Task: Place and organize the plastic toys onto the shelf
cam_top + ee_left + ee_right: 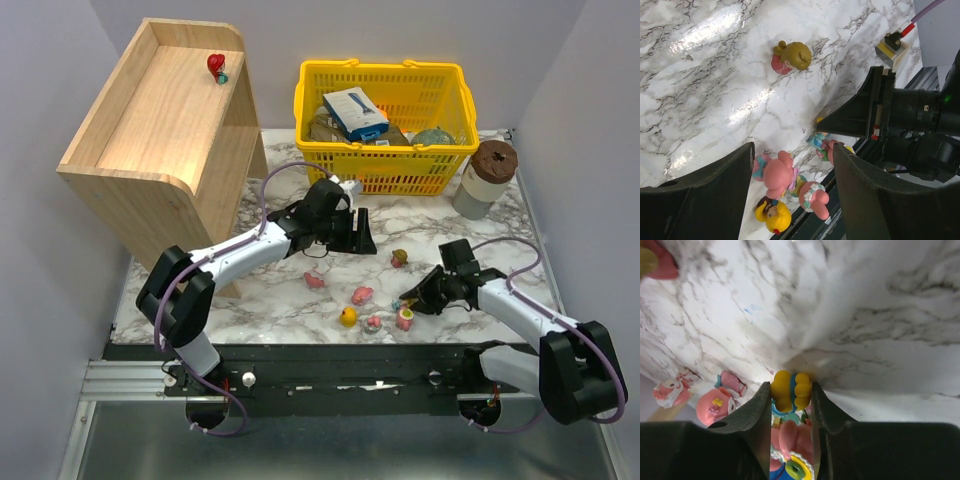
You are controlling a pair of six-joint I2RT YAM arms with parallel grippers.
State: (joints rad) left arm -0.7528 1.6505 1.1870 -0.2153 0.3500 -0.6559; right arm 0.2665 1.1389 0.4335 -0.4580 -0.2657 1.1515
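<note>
The right gripper (412,300) is down low at the marble table (260,300), its fingers closed tight on a yellow-topped toy (790,387) with pink and blue below. Just beside it lie more loose toys, among them a pink one (362,295) and a yellow one (347,317). The left gripper (792,152) hangs above the tabletop, spread wide and holding nothing, with an olive-haired figurine (792,57) beyond it. At the far left stands the shelf (150,110), a red toy (217,67) on its top tier, beside the yellow basket (380,68).

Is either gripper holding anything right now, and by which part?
The right gripper pinches a small toy figure at the sides of its yellow top. The left gripper is open, holding nothing.
</note>
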